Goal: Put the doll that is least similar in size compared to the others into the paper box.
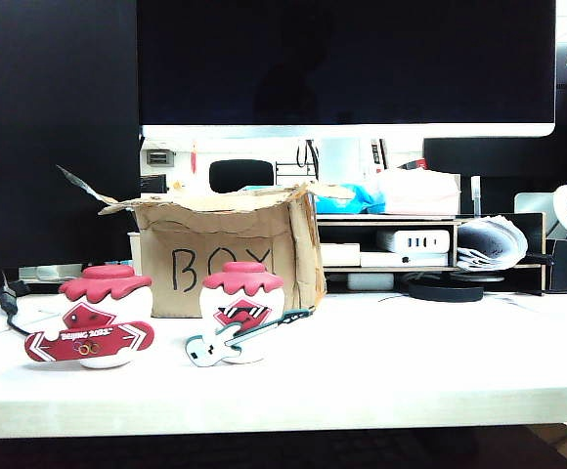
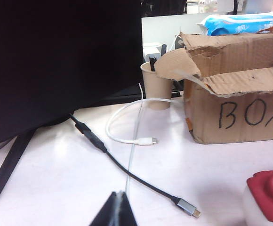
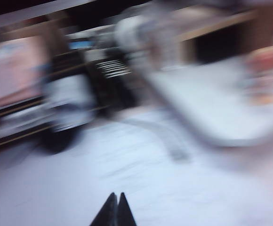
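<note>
Two larger white dolls (image 1: 93, 318) stand on the table (image 1: 411, 362) before the brown torn paper box (image 1: 225, 249); the small doll is unseen, perhaps already inside. Left gripper (image 2: 119, 209) and right gripper (image 3: 115, 211) are both closed, empty; retreat seems next.

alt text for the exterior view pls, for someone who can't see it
A torn brown paper box marked "BOX" stands on a white table, with two red-capped white dolls in front: one with a red snowboard, one with a light-blue guitar. A dark monitor and cluttered shelf sit behind; no gripper shows.
</note>
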